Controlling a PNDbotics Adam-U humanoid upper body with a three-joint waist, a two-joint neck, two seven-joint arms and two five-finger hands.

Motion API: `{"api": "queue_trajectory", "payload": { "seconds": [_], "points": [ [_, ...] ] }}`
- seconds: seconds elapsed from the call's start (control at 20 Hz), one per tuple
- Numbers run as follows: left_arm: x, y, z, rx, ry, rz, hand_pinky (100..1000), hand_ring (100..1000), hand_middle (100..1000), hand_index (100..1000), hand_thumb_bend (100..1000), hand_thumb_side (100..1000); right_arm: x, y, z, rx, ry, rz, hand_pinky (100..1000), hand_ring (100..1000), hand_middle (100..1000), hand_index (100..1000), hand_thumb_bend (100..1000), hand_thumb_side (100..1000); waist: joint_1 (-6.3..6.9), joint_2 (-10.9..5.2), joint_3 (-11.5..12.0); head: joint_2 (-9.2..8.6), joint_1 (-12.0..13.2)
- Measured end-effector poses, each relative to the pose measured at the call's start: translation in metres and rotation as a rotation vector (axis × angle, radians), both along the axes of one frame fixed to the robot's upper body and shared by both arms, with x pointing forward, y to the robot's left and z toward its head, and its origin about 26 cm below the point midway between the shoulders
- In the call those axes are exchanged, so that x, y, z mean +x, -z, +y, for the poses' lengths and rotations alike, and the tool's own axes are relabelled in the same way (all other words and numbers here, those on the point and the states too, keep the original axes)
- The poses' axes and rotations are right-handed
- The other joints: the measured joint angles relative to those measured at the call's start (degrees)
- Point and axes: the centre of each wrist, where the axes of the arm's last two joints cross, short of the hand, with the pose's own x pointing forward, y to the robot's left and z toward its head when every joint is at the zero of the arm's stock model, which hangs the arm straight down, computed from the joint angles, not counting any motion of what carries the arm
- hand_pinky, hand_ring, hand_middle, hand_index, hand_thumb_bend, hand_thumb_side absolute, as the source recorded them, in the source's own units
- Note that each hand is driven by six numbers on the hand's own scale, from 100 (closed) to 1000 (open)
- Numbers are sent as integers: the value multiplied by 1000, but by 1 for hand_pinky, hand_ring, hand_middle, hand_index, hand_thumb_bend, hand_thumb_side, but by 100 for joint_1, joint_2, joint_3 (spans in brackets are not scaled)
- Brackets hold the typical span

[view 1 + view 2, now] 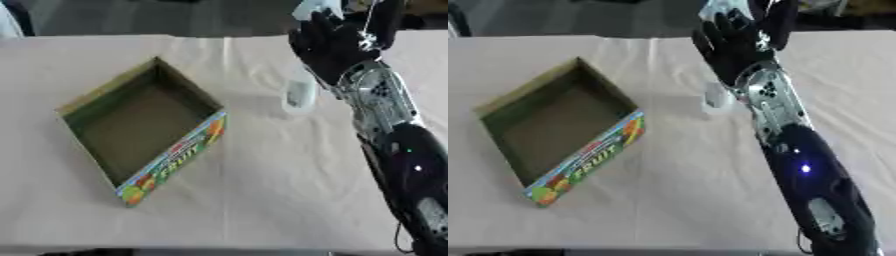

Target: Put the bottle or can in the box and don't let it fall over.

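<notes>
An open cardboard box (185, 85) with a colourful fruit print on its front wall sits left of centre, turned at an angle, with nothing inside. A pale translucent bottle (299, 95) stands on the cloth right of the box. Only its lower part shows, below and left of my right wrist. My right hand (331, 47), black, is raised just above and in front of the bottle, back toward the camera, fingers curled. The hand hides the bottle's middle. A pale shape (317, 7) shows above the fingertips at the top edge.
A beige, creased cloth (262, 190) covers the table. My right forearm (394, 135) runs down the right side to the lower corner. The table's far edge (131, 35) lies just behind the box.
</notes>
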Motion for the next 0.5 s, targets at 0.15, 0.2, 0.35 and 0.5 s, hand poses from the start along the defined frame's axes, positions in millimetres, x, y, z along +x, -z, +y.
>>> {"api": "queue_trajectory", "payload": {
  "seconds": [0.15,0.2,0.35,0.5],
  "points": [
    [0,0,0,0,0,0,974,935,818,806,584,680,-1,-9,3,3,-13,-18,100,100,100,990,239,1000,0,-14,-2,52,2],
    [0,0,0,0,0,0,974,935,818,806,585,680,-2,-13,4,3,-19,-25,100,100,100,990,237,1000,0,-16,-3,73,7],
    [0,0,0,0,0,0,973,934,818,806,586,679,-4,-24,8,3,-41,-49,100,100,100,990,234,1000,0,-28,-3,132,22],
    [0,0,0,0,0,0,973,934,818,807,586,678,-7,-35,13,4,-66,-75,100,100,100,989,230,1000,-5,-66,7,151,26]
  ]
}}
